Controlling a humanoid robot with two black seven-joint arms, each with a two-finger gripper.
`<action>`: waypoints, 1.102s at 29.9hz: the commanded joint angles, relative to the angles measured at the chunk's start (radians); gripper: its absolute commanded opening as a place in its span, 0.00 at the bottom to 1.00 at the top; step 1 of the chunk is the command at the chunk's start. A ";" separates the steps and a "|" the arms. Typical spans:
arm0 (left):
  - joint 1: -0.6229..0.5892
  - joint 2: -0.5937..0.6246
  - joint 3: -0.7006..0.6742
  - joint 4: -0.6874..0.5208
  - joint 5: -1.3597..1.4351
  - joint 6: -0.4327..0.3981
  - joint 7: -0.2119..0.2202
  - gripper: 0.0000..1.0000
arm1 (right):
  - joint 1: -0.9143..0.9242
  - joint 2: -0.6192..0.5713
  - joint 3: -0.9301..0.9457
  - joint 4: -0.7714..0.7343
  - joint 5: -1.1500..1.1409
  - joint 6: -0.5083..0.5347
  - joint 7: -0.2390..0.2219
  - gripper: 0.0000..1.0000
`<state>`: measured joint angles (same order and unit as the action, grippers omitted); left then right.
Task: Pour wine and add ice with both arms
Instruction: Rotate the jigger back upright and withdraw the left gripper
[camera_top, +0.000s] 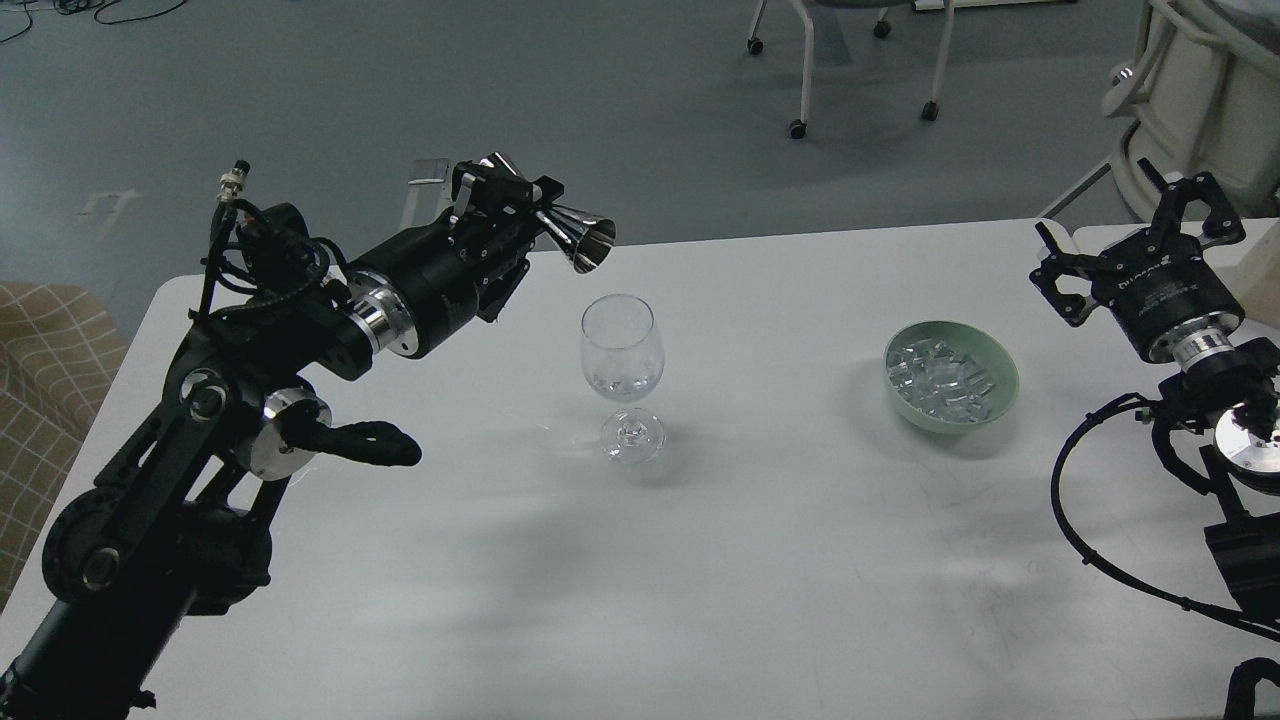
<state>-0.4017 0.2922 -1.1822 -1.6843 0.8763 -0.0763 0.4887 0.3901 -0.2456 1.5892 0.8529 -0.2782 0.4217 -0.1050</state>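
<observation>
A clear stemmed wine glass (622, 375) stands upright on the white table (760, 560), with a little clear wine (621, 384) low in its bowl. My left gripper (515, 210) is shut on a shiny metal jigger (570, 236), held on its side above and left of the glass, its open mouth pointing right and down. A pale green bowl (996, 407) to the right holds a heap of clear ice cubes (941, 378). My right gripper (1135, 238) is open and empty, above the table's right edge, right of the bowl.
The table's far edge runs just behind the glass and bowl. Chair legs on castors (800, 128) stand on the grey floor beyond. A white chair (1200, 100) sits at the far right. A checked seat (45, 370) is at the left.
</observation>
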 joint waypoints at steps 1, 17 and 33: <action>0.032 -0.005 -0.063 -0.002 -0.111 0.036 0.000 0.00 | 0.000 0.000 -0.002 -0.005 -0.001 0.000 -0.001 1.00; 0.179 -0.025 -0.488 0.193 -0.684 0.115 0.000 0.00 | -0.022 -0.023 -0.009 0.009 -0.003 -0.001 -0.007 1.00; 0.054 -0.021 -0.519 0.699 -0.843 0.185 0.000 0.00 | -0.022 -0.023 -0.017 0.032 -0.007 -0.015 -0.007 1.00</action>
<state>-0.2867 0.2772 -1.7017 -1.0885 0.0337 0.0841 0.4887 0.3693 -0.2686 1.5747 0.8768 -0.2829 0.4093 -0.1115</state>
